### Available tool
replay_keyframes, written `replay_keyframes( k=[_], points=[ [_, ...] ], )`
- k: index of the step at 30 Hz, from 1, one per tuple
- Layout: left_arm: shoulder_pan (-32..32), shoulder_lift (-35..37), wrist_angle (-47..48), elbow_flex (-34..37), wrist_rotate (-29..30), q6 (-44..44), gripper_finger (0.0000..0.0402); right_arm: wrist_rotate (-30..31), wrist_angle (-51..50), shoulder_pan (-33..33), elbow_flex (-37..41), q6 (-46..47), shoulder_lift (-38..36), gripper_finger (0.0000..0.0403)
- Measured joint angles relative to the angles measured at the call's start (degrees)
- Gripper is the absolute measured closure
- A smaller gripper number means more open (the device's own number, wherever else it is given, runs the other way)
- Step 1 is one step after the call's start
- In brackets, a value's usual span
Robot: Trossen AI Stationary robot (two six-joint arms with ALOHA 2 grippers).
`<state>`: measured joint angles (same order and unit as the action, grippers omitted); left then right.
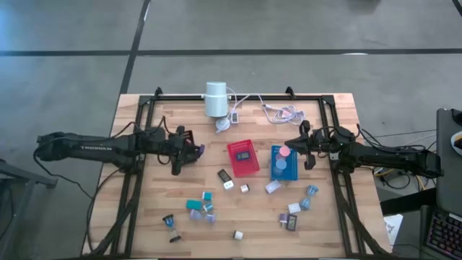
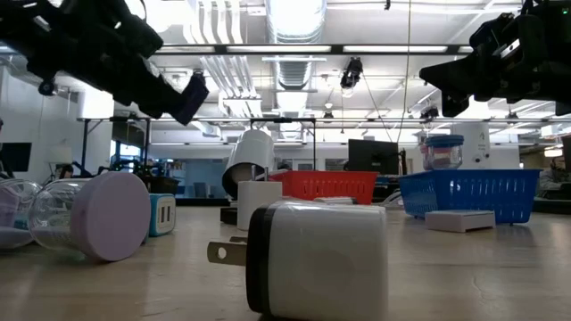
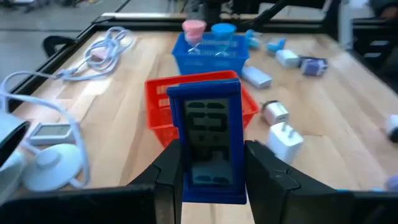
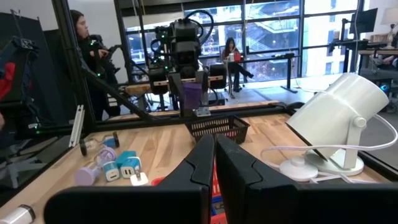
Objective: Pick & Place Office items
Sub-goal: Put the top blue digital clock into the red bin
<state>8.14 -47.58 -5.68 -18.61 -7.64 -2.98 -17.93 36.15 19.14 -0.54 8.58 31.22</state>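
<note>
Nearest the low camera, a white charger block (image 2: 317, 259) lay on the counter (image 1: 339, 217) among scattered office items (image 1: 206, 209). Farther off, I saw the left claw (image 3: 211, 158) pinching a blue-framed digital timer above the counter left of the red tray (image 1: 243, 157). Right claw (image 4: 214, 163) was pressed together, empty, by the blue tray (image 1: 283, 165).

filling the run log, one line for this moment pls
left gripper: shut on blue item, above table | right gripper: shut, empty, over blue tray | red tray: between arms

Open-plan robotics lab, exposed ceiling ducts (image 2: 294, 18), strip lights, desk monitors (image 2: 370, 156), glass walls, people (image 4: 81, 37) at workstations
</note>
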Motion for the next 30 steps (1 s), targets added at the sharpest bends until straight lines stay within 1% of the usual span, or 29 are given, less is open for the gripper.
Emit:
replay_keyframes(
  k=[2,5,8,14,17,20,24,30],
  points=[
    [0.0,-2.26,1.55,-2.44,0.78,0.09,0.029,0.0,0.01,0.0,0.0,0.0,0.0,0.039],
    [-0.02,-8.14,2.95,-7.7,1.51,-0.17,0.029,0.0,0.01,0.0,0.0,-0.01,0.0,0.039],
    [-0.04,-15.76,4.6,-14.24,1.61,-2.03,0.029,0.0,-0.01,0.0,0.0,0.0,0.0,0.039],
    [-0.07,-33.16,9.69,-28.65,1.59,-4.82,0.029,0.01,-0.01,0.0,0.0,-0.01,0.0,0.039],
    [-0.07,-40.96,13.97,-35.13,1.59,-5.48,0.029,0.02,-0.01,0.0,0.0,0.0,0.0,0.039],
    [-0.07,-47.75,17.97,-40.19,1.59,-4.99,0.029,0.02,0.01,0.02,0.0,-0.02,0.0,0.039],
    [-0.13,-54.54,21.35,-46.64,1.61,-4.66,0.029,0.02,-0.01,0.01,0.0,0.0,0.0,0.039],
    [-0.13,-61.82,24.89,-54.07,3.04,-4.71,0.029,0.02,-0.01,0.0,0.02,-0.02,0.0,0.039]
  ],
)
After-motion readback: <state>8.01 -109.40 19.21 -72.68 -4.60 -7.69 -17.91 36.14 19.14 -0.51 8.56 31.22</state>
